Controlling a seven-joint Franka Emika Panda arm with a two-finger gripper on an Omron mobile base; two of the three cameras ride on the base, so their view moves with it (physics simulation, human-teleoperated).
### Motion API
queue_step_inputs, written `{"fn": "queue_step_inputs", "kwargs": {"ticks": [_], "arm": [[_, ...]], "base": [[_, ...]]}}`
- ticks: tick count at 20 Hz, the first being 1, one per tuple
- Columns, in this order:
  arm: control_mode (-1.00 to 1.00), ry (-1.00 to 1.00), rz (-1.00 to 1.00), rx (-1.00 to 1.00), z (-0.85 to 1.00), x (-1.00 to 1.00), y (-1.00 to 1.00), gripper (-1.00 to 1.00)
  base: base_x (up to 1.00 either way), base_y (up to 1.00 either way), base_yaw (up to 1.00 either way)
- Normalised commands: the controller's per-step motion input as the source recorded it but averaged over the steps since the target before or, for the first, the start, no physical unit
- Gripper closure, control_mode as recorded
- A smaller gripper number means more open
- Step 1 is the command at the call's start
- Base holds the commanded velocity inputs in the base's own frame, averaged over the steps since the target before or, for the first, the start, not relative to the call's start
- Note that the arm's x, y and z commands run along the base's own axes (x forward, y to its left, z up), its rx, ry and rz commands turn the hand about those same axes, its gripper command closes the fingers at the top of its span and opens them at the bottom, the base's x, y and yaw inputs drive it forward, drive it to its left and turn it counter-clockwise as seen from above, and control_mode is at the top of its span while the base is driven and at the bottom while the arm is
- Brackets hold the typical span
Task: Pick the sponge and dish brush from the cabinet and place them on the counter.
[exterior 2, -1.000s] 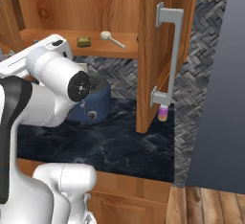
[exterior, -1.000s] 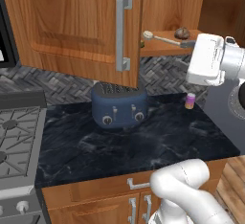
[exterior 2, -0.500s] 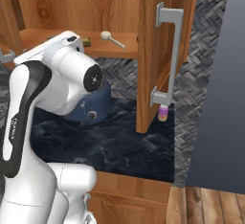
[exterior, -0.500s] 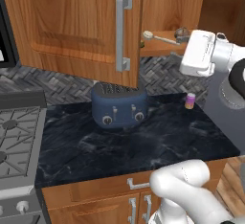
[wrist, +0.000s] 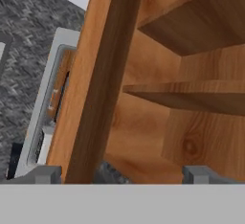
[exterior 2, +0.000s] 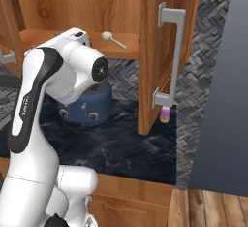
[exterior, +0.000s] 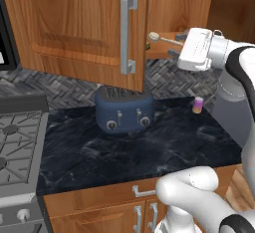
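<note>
The dish brush lies flat on the lower shelf of the open cabinet, its round white head toward the left door and its slim cream handle running out toward the right. It looks light and stiff, a thin stick that could roll or skid on the smooth wood if nudged sideways; the best hold is probably across the middle of the handle, jaws set square to its length (the head is rounder and more likely to slip out). From the left side the same brush sits just beside the gripper, which stands at the shelf's front edge with its jaws wide apart and nothing between them. The sponge is hidden behind the arm, so I cannot tell where it lies; being soft, it should take a firm squeeze anywhere. Below, the dark marbled counter carries a blue toaster and a small purple jar.
</note>
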Motion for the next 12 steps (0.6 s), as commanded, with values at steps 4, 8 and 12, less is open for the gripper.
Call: {"fn": "queue_step_inputs", "kwargs": {"ticks": [4, 8, 12], "arm": [[-1.00, 0.03, 0.07, 0.00, -0.07, 0.21, 0.31, -1.00], [-1.00, 0.01, 0.08, 0.00, -0.06, 0.12, 0.38, -1.00], [-1.00, 0.00, 0.07, 0.00, -0.07, 0.11, 0.41, -1.00]], "base": [[0.00, 0.00, 0.00], [0.00, 0.00, 0.00], [0.00, 0.00, 0.00]]}}
